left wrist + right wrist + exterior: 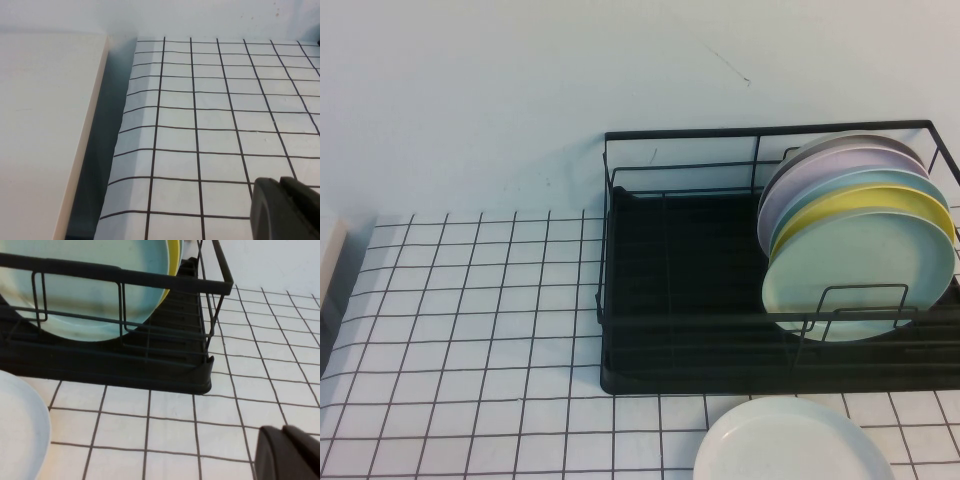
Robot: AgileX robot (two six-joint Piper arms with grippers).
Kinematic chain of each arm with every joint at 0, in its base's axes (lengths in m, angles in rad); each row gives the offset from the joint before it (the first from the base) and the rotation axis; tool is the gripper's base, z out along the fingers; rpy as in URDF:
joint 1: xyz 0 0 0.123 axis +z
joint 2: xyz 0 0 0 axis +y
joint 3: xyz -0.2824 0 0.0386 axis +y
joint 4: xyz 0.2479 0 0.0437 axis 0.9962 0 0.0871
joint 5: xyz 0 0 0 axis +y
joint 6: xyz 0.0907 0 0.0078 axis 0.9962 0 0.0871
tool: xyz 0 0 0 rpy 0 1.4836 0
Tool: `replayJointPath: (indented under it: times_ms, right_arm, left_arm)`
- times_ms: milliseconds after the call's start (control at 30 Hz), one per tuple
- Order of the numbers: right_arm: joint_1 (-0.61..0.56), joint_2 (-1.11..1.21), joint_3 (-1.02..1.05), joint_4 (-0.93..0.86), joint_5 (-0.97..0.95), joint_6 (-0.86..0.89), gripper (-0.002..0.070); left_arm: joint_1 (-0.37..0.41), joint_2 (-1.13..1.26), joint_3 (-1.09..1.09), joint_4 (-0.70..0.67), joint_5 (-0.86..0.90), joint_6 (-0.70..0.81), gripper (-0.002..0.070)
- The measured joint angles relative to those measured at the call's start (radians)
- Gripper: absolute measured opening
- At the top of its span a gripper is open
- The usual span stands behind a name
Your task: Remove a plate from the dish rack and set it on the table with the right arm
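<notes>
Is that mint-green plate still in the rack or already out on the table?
In. The mint-green plate stands on edge at the front of the stack in the dish rack. The right gripper and left gripper are both over the table.

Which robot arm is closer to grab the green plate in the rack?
The right one, probably. The right gripper hangs over the table right by the dish rack, with the mint plate standing in front of the stack. The left gripper sees only bare grid near the table's edge, no rack.
</notes>
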Motion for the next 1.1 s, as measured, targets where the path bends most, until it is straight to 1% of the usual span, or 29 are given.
replayJointPath:
  times_ms: [100, 267, 333, 400, 500, 600, 700, 933, 1033, 1100]
  right_arm:
    - [0.000, 0.000, 0.000, 0.020, 0.000, 0.000, -0.0002]
    - [0.000, 0.000, 0.000, 0.126, 0.002, -0.002, -0.0002]
    - [0.000, 0.000, 0.000, 0.195, 0.002, -0.002, -0.0002]
    - [0.000, 0.000, 0.000, 0.305, 0.006, 0.021, -0.0002]
    - [0.000, 0.000, 0.006, 0.574, 0.006, 0.134, -0.0002]
    - [0.000, 0.000, 0.006, 0.760, -0.010, 0.215, -0.0002]
    - [0.000, 0.000, 0.006, 0.796, -0.034, 0.205, -0.0002]
    - [0.000, 0.000, 0.006, 0.806, -0.056, 0.027, -0.0002]
    - [0.000, 0.000, -0.014, 0.809, -0.007, -0.064, -0.0002]
    - [0.000, 0.014, -0.070, 0.805, 0.046, -0.147, -0.0002]
  left_arm:
    - [0.000, 0.000, 0.000, 0.000, 0.000, 0.000, -0.0003]
    - [0.000, 0.000, 0.000, 0.000, 0.000, 0.000, -0.0003]
    - [0.000, 0.000, 0.000, 0.000, 0.000, 0.000, -0.0003]
    - [0.000, 0.000, 0.000, 0.000, 0.000, 0.000, -0.0003]
    - [0.000, 0.000, 0.000, 0.000, 0.000, 0.000, -0.0003]
    - [0.000, 0.000, 0.000, 0.000, 0.000, 0.000, -0.0003]
    - [0.000, 0.000, 0.000, 0.000, 0.000, 0.000, -0.0003]
    - [0.000, 0.000, 0.000, 0.000, -0.002, 0.000, -0.0003]
    - [0.000, 0.000, 0.000, 0.000, -0.002, 0.000, -0.0003]
    - [0.000, 0.000, 0.000, 0.000, -0.002, 0.000, -0.0003]
